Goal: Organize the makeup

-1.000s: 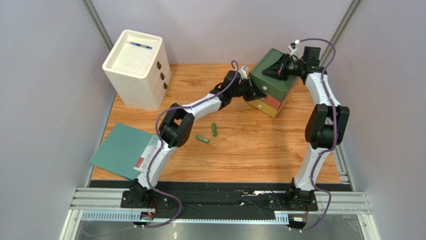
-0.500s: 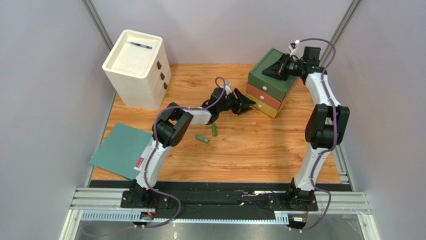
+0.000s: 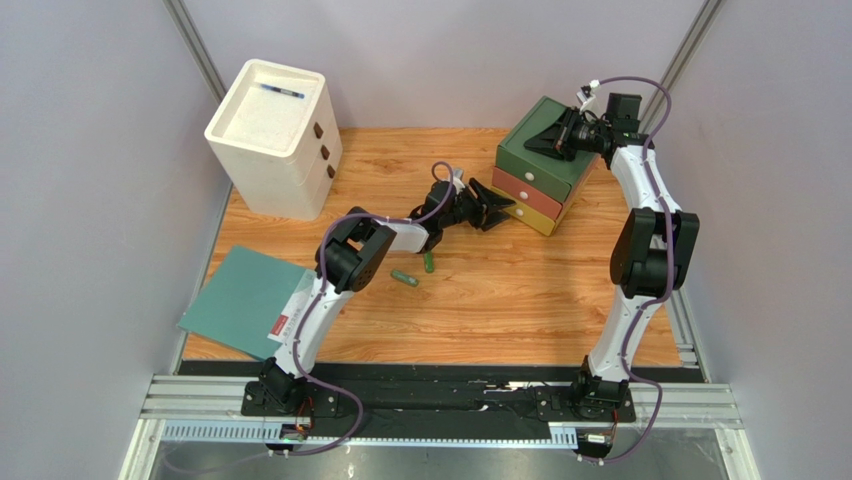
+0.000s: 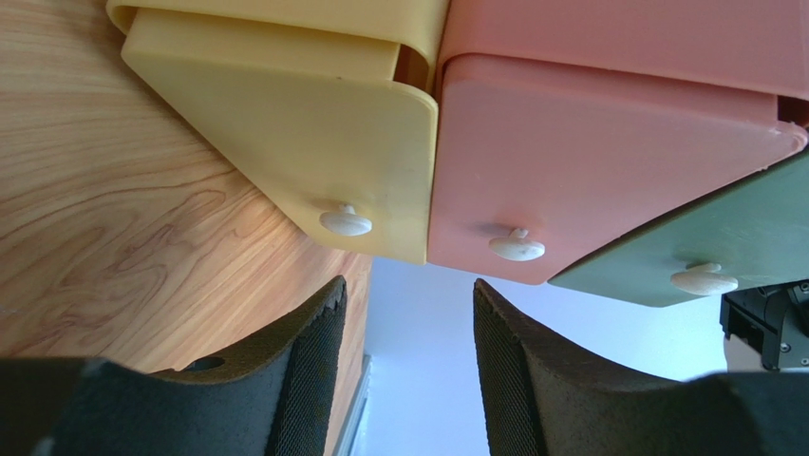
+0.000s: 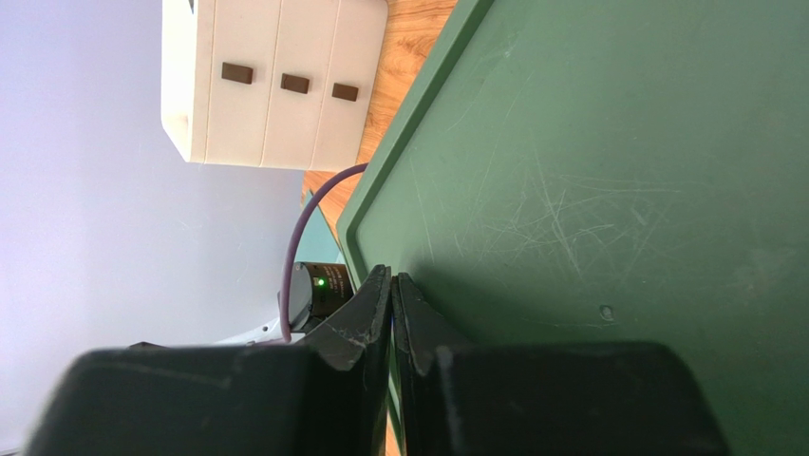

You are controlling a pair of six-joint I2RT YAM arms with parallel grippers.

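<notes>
Green far tube (image 3: 428,262): lies on the bare table (image 3: 500,300), at 7 o'clock of the table's centre and just at 6 o'clock of the left forearm; its long axis runs 12 to 6.
Near tube (image 3: 404,278): also green, just at 8 o'clock of the far tube and apart from it; it lies slanted, 10 to 4.
Left claw (image 3: 490,212): released, jaws wide and empty, low over the wood at 8 o'clock of the colour drawers (image 3: 545,165), near them but apart.
Left wrist view: the left claw's tips frame the gap below the yellow drawer (image 4: 285,123), pink drawer (image 4: 589,152) and green drawer (image 4: 703,237), each with a white knob.
Right claw (image 3: 553,140): clenched, pads pressed together with nothing between them, on the scratched green top of the colour drawers near its 9 o'clock edge.
Colour drawers: at 2 o'clock on the table.
White drawers (image 3: 265,135): at 10 o'clock, with a pen (image 3: 280,91) on the top.
Mat (image 3: 240,298): teal, at 8 o'clock, overhanging the table edge.
</notes>
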